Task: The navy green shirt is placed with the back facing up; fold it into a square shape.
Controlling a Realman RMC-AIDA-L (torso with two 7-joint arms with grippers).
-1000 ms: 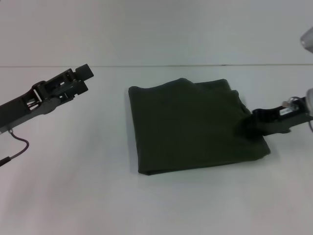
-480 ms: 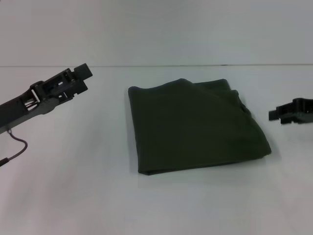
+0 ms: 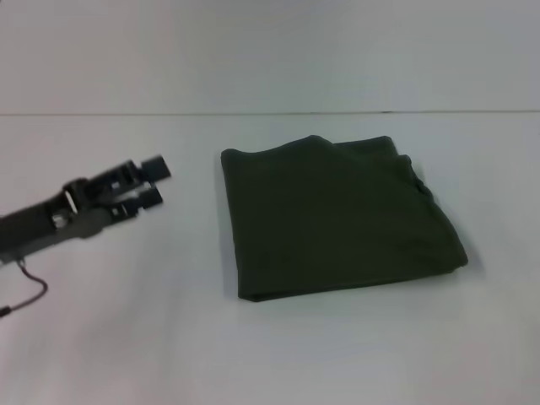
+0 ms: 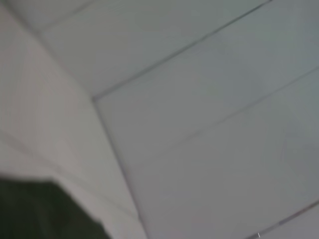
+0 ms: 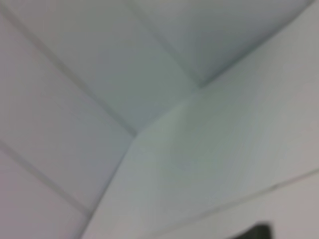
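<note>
The navy green shirt (image 3: 337,219) lies folded into a rough square on the white table (image 3: 126,337), plain side up, with its layered edges showing at the far right corner. My left gripper (image 3: 153,182) hovers to the left of the shirt, a short gap away, open with nothing between its fingers. The right gripper does not show in the head view. Both wrist views show mostly pale wall panels. A dark patch (image 4: 45,214) fills a corner of the left wrist view, and I cannot tell what it is.
A thin cable (image 3: 29,291) hangs below the left arm. The table's far edge (image 3: 126,114) meets a pale wall. White tabletop surrounds the shirt on every side.
The right gripper let go of the shirt's right edge and withdrew to the right, out of view. The left gripper moved nearer and lower, slightly toward the shirt. The shirt stayed put.
</note>
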